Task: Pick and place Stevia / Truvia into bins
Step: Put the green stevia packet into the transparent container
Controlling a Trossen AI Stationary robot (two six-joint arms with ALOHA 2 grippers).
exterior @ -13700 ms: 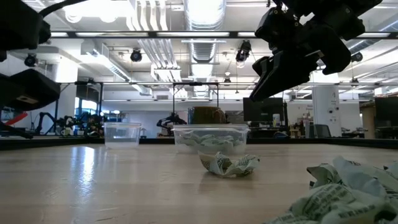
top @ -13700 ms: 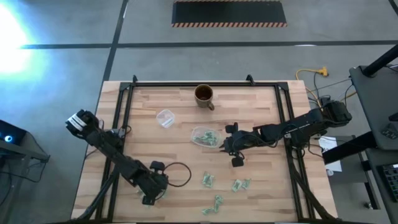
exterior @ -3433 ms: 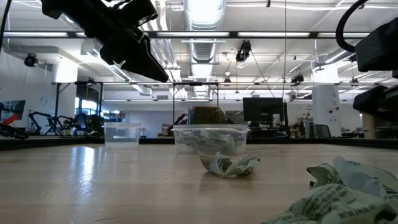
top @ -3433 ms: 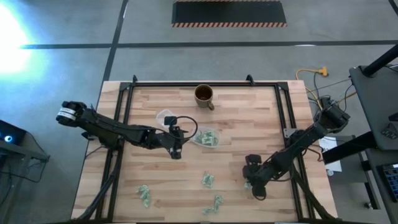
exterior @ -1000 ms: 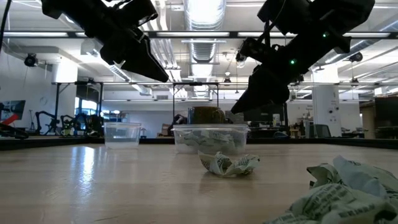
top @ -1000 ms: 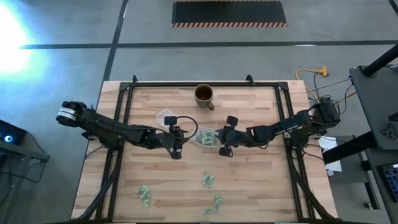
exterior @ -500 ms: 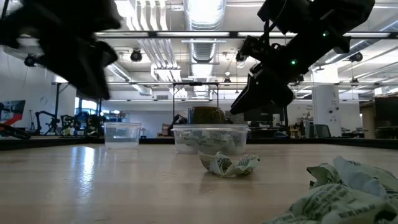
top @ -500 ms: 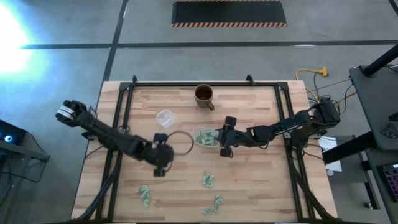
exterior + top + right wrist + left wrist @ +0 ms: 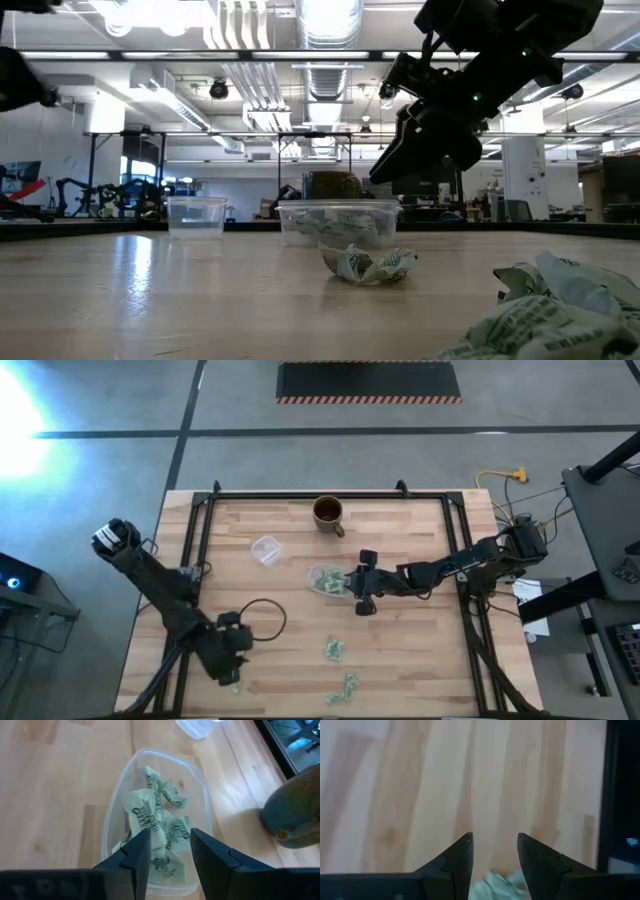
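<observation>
My right gripper [image 9: 166, 854] hangs above the near rim of the clear shallow plastic tub with rounded corners [image 9: 114, 805], at the middle of the wooden table [image 9: 400, 650]. Its fingers stand apart with nothing between them.

The tub holds a loose heap of small crumpled pale green-and-white paper sachets [image 9: 150, 815]. Dark green lettering shows on several, too small to read. Each one is creased and folded, none lies flat. In the low view the heap fills the lower part of the tub [image 9: 340, 221].

Loose sachets outside the tub:
- one [image 9: 334, 650] on the boards toward the table's front edge, apart from the tub
- one [image 9: 349, 685] farther forward, near the front edge
- one [image 9: 506, 884] directly under my left gripper [image 9: 494, 851], at the front left of the table

My left gripper's fingers are spread, hovering well above that sachet, not gripping it. The tips do not touch the paper.

A smaller clear square container [image 9: 265, 549] stands beside the tub toward the back left. A brown mug [image 9: 328, 512] stands near the back edge.
</observation>
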